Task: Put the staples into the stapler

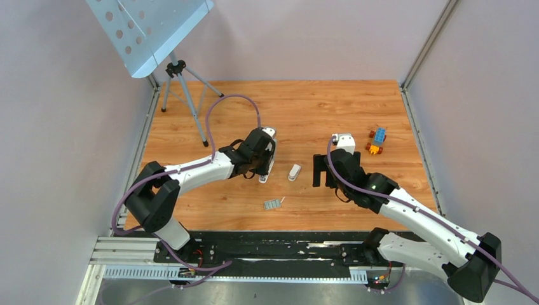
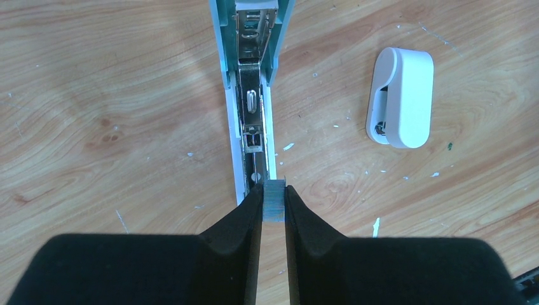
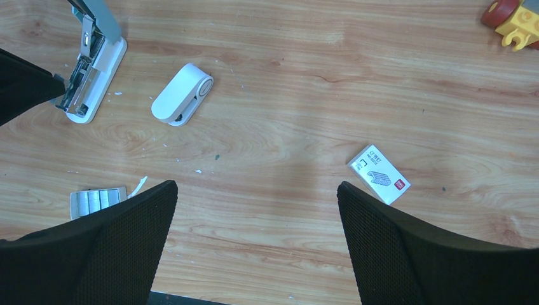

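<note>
The stapler (image 2: 253, 108) lies hinged open on the wooden table, its pale blue top swung back and the metal channel bared. My left gripper (image 2: 273, 190) is shut on a small ribbed strip of staples (image 2: 274, 202), held at the near end of that channel. In the top view the left gripper (image 1: 264, 170) covers most of the stapler (image 1: 263, 178). More staples (image 3: 96, 201) lie flat on the table in front of it (image 1: 272, 204). My right gripper (image 3: 257, 190) stands wide open over bare wood, to the right of the stapler (image 3: 92, 76), holding nothing (image 1: 321, 171).
A white rounded plastic piece (image 2: 400, 95) lies just right of the stapler (image 1: 294, 172). A small white staple box (image 3: 379, 173) sits by the right gripper's finger. A colourful toy-brick block (image 1: 377, 141) stands at the far right. A tripod (image 1: 181, 89) stands at the back left.
</note>
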`<state>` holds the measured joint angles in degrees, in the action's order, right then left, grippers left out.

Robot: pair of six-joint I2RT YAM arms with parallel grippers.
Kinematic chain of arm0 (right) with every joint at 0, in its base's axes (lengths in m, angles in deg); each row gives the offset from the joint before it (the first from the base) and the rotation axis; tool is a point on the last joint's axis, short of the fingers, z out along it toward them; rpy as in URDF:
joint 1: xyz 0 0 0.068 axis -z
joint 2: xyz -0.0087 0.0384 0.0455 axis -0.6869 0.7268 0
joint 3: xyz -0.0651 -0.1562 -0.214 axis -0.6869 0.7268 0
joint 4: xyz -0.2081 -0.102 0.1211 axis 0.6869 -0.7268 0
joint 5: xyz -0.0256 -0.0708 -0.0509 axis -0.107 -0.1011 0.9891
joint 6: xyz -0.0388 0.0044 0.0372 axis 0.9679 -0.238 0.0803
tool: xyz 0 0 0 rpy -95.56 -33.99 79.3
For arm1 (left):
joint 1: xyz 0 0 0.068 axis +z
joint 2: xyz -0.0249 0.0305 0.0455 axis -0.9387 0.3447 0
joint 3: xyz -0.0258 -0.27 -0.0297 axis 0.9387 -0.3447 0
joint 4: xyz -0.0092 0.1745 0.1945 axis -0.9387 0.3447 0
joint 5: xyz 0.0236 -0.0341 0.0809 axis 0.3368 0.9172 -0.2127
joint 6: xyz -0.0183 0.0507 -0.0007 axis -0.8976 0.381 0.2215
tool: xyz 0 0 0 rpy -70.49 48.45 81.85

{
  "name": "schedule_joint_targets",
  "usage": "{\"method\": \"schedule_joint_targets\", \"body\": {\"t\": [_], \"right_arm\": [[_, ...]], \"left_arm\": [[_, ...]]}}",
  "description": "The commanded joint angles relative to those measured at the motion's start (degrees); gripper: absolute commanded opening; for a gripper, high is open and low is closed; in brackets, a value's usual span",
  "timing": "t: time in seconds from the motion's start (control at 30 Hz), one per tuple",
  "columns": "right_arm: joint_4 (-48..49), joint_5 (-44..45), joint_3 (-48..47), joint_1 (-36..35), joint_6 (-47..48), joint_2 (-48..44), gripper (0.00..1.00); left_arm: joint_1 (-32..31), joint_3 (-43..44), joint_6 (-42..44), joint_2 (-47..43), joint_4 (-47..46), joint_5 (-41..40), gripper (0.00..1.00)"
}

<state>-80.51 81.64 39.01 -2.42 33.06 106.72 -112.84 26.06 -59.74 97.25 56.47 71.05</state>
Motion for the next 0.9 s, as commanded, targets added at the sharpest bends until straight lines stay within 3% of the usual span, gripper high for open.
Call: {"method": "schedule_joint_targets", "body": {"t": [0.0, 0.87], "right_arm": [[-0.54, 1.18, 0.7, 0.45, 0.53, -0.2, 1.0], [-0.54, 1.3, 1.23, 0.45, 0.7, -1.14, 1.0]], "left_arm": [[-0.41, 0.31, 1.33, 1.43, -1.16, -1.22, 0.18], [-0.41, -0.37, 2.54, 3.82, -1.65, -2.94, 0.18]]}}
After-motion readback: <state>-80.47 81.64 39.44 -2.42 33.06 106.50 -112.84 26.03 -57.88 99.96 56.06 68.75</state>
